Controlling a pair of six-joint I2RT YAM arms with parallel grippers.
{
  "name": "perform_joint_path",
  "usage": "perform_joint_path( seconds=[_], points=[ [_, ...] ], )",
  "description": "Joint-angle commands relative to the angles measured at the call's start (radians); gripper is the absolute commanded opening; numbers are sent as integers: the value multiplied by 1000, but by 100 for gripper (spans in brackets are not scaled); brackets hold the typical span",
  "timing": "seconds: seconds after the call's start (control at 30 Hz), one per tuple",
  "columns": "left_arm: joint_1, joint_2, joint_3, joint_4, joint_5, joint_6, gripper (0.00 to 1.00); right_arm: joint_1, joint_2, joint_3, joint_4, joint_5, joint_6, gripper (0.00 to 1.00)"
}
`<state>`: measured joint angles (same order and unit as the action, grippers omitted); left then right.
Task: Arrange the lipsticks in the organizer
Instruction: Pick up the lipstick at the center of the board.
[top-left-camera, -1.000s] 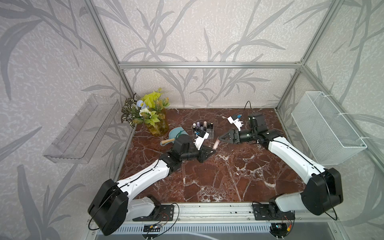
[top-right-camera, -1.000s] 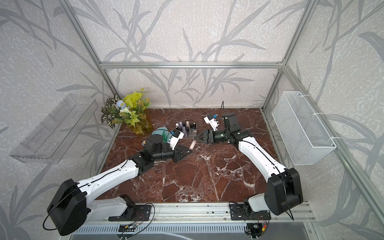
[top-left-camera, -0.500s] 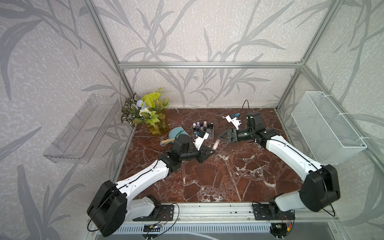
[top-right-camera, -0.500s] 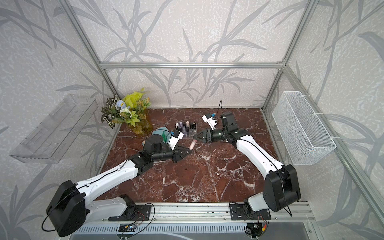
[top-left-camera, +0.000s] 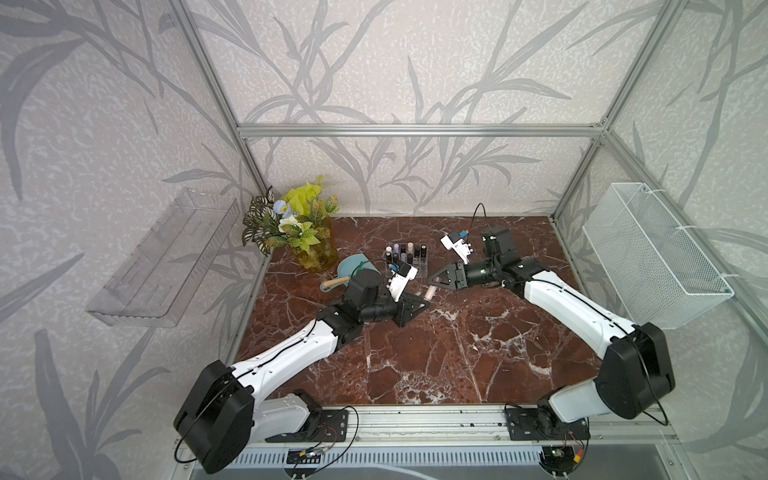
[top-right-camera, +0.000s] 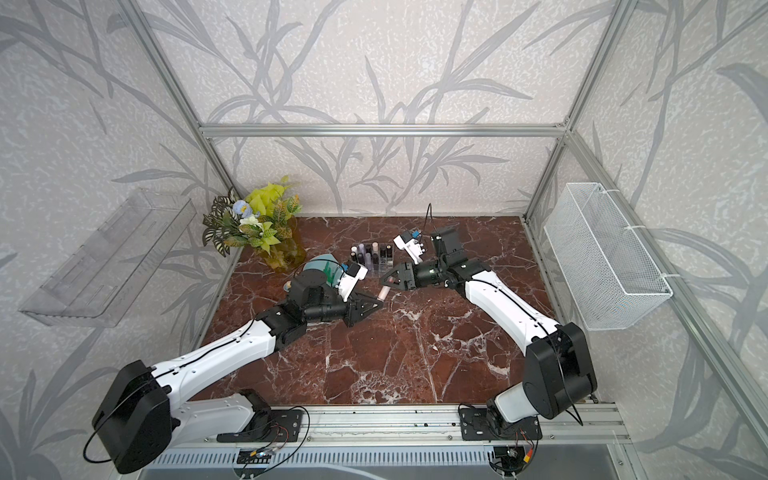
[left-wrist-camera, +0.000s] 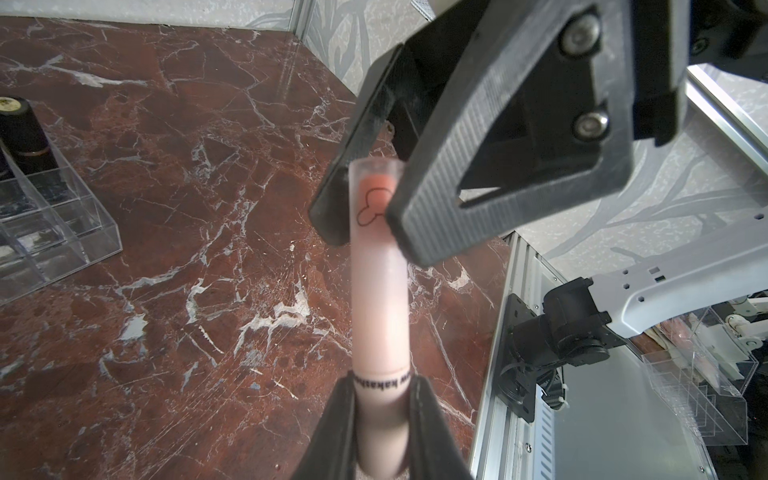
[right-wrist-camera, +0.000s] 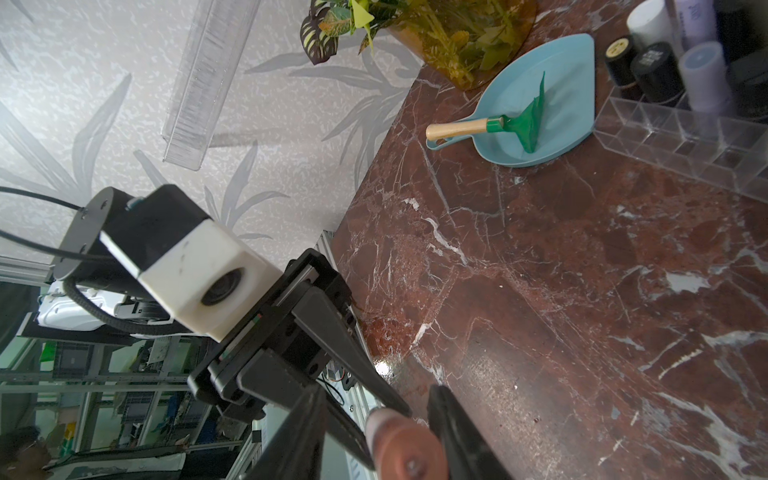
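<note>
A pale pink lipstick (left-wrist-camera: 378, 291) hung in the air above the red marble table (top-left-camera: 415, 353), between the two arms and just in front of the organizer (top-left-camera: 420, 269). The left gripper (left-wrist-camera: 380, 386) was clenched on one end of the tube, and that end ran out of the left wrist picture. The right gripper (left-wrist-camera: 361, 216) had a finger on either side of the tube's other end. The nearer finger covered part of the tube, so it could not be told whether both pressed on it.

In both top views the tube showed only as a short pink sliver between the black fingertips. The clear organizer stood toward the back of the table. Several upright lipsticks (top-left-camera: 401, 251), black, lilac and pale, stood in its rear compartments, but exactly which cells could not be made out. The left arm's wrist camera (top-left-camera: 401, 282) hid its near corner.

Beside it lay a blue dustpan (right-wrist-camera: 561, 62) holding a green rake (right-wrist-camera: 528, 120), partly hidden behind the left arm in the top views.
</note>
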<state>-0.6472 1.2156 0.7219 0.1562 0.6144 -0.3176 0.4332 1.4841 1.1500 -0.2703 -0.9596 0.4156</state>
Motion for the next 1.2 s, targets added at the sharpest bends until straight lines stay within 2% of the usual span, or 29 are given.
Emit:
perform_joint_path(
  seconds=[0.0,0.4,0.73,0.83,0.9,0.97,1.03,1.17],
  points=[
    [-4,-4,17,-2,-10,19,10,0,-19,9,-13,10,-24,42],
    [-5,-1,20,-9,-20,22,10,0,-19,1,-30,11,-42,33],
    [-3,8,21,-16,-44,28,12,0,-22,-1,-30,12,-47,13],
    [-4,-2,24,-33,-96,31,33,0,-26,2,-31,32,-47,12],
    [-4,-16,24,-50,-162,34,53,1,-35,6,-31,66,-46,12],
    [-5,-38,11,-50,-240,34,64,0,-45,12,-39,120,-50,12],
    [-4,-74,-19,-28,-327,33,67,0,-52,23,-52,184,-55,13],
    [-5,-235,-211,195,-537,-22,64,32,-40,59,-87,390,-81,12]
  ],
)
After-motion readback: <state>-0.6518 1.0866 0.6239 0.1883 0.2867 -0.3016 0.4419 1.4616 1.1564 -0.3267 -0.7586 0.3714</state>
